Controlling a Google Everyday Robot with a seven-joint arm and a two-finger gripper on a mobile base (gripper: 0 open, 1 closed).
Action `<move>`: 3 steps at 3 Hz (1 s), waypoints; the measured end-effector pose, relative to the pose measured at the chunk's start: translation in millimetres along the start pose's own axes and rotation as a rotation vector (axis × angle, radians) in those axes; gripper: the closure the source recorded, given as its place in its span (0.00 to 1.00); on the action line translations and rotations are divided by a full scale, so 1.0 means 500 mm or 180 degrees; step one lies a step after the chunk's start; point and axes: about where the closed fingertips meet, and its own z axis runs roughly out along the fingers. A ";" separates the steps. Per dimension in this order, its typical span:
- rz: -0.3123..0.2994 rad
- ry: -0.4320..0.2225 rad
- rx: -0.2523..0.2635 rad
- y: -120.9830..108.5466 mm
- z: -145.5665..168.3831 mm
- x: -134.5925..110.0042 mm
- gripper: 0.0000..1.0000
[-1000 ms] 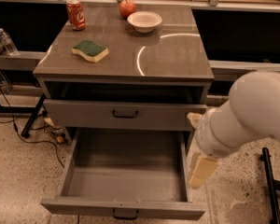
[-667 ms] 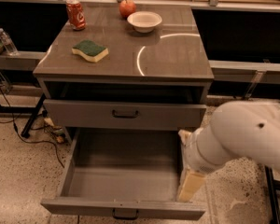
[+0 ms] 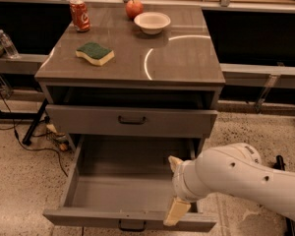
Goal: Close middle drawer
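Observation:
The middle drawer [image 3: 128,181] of the grey cabinet is pulled far out and its deep grey box is empty. Its flat front [image 3: 88,217] faces me at the bottom, with a small dark bar handle [image 3: 132,225]. My gripper [image 3: 175,188] is at the drawer's right front corner, on a white arm [image 3: 246,181] coming in from the right. It is open and holds nothing. One cream fingertip [image 3: 176,212] hangs at the drawer front and the other [image 3: 174,161] is over the drawer's inside.
The top drawer [image 3: 132,120] above stands slightly out. On the cabinet top [image 3: 177,58] are a green and yellow sponge [image 3: 94,53], a red can [image 3: 79,14], a white bowl [image 3: 152,21] and an apple [image 3: 134,8]. Cables [image 3: 19,136] lie on the floor at left.
My arm has moved left and down, from beside the drawer's right wall to its right front corner. The drawer has not visibly moved.

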 end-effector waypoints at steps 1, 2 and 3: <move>-0.0043 -0.0072 0.0030 0.021 0.098 -0.009 0.00; 0.0010 -0.0056 0.0049 0.030 0.168 0.003 0.00; 0.0181 -0.0068 0.0062 0.026 0.180 -0.006 0.00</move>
